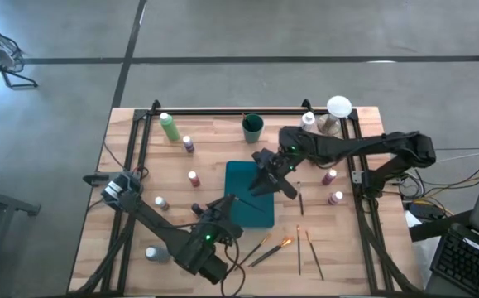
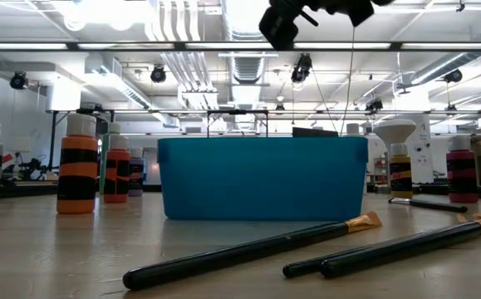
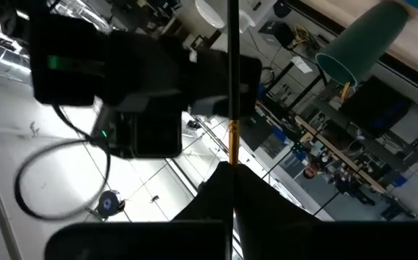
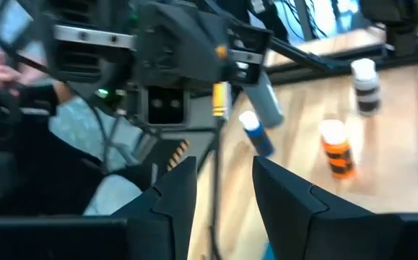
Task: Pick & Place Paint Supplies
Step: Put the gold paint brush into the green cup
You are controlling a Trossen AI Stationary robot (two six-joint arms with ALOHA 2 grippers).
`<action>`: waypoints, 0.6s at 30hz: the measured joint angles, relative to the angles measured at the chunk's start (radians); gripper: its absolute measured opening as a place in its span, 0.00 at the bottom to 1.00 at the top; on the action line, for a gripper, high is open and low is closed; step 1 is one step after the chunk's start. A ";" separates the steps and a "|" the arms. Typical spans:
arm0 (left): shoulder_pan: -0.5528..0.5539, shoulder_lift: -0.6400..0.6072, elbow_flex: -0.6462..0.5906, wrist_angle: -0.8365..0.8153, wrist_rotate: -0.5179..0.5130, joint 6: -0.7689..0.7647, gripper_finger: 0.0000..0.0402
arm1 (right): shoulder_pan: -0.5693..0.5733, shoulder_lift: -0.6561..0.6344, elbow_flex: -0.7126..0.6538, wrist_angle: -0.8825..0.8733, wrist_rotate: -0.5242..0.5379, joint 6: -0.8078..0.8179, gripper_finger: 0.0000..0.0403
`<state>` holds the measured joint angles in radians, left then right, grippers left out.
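Both hands meet over the tray (image 1: 250,199) mid-worktop. The left hand (image 1: 227,204) is clamped on a brush (image 3: 232,108), pinched at its ferrule end, thin handle running out beyond the fingertips. The right hand (image 4: 223,189) sits at about 1 o'clock from it, fingers apart, short of the same brush. Brushes should be light, stiff and a bit slick, so I'd grab mid-handle. Bottles (image 1: 193,178) stand at 9 and 3 o'clock, more brushes (image 1: 309,252) at 5. The right fingers don't touch the handle.
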<state>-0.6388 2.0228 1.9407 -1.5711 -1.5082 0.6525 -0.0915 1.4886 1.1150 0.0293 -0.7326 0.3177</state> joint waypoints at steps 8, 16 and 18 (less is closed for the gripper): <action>-0.018 -0.005 0.002 0.000 0.000 -0.003 0.00 | -0.005 0.089 0.195 -0.264 0.002 -0.098 0.39; -0.036 -0.013 0.002 0.000 0.028 -0.006 0.00 | -0.004 0.091 0.233 -0.348 -0.001 -0.131 0.39; -0.034 -0.013 0.002 0.000 0.027 0.003 0.00 | -0.003 0.090 0.233 -0.344 -0.002 -0.115 0.37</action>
<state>-0.6731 2.0098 1.9427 -1.5709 -1.4807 0.6556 -0.0945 1.5784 1.3479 -0.3148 -0.7341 0.2024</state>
